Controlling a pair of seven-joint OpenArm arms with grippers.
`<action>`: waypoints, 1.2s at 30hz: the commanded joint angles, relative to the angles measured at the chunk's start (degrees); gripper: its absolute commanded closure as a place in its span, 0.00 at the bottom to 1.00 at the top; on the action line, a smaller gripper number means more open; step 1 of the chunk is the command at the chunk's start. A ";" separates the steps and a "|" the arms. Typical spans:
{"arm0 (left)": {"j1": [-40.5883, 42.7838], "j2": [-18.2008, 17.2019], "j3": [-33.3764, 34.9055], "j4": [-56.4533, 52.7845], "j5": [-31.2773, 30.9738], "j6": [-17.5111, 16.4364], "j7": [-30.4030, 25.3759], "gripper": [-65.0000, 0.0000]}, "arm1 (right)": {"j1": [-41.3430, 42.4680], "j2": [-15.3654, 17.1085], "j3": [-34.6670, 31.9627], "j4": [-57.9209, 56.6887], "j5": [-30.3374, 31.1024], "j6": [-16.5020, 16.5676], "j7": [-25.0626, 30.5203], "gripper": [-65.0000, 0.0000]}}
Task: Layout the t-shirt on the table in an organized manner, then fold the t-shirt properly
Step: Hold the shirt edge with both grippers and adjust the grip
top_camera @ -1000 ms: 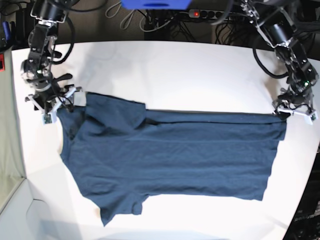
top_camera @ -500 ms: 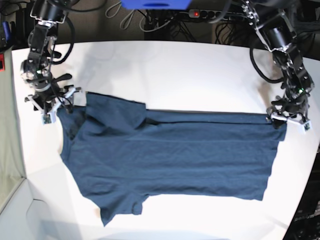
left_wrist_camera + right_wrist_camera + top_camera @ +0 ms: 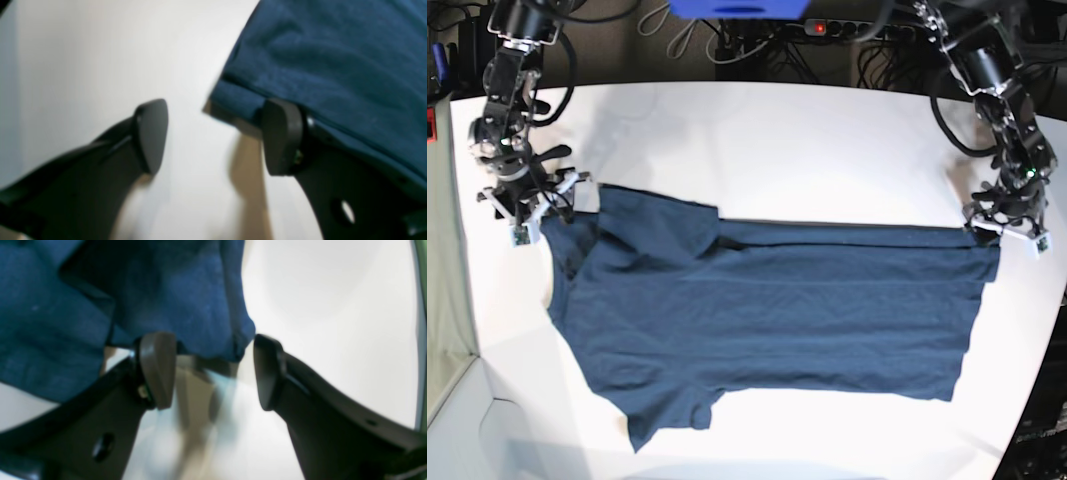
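The dark navy t-shirt lies spread on the white table, its hem toward the right and a sleeve folded over at upper left. My left gripper stands at the hem's upper right corner. In the left wrist view it is open, with the shirt's corner lying beyond and between the fingertips. My right gripper is at the shirt's upper left corner. In the right wrist view it is open too, the cloth edge just beyond its fingertips.
A power strip, cables and a blue object sit behind the table's far edge. The table's curved edge runs close to the shirt's right side. Bare white surface lies above the shirt and along the near edge.
The left gripper shifted slightly back and forth at the shirt's right corner. The right arm and the shirt stayed where they were.
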 commanded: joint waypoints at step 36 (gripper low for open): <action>-0.05 -4.82 7.09 0.40 -0.44 -0.08 -1.18 0.35 | 2.45 0.72 -0.10 0.94 0.33 -0.30 1.23 0.43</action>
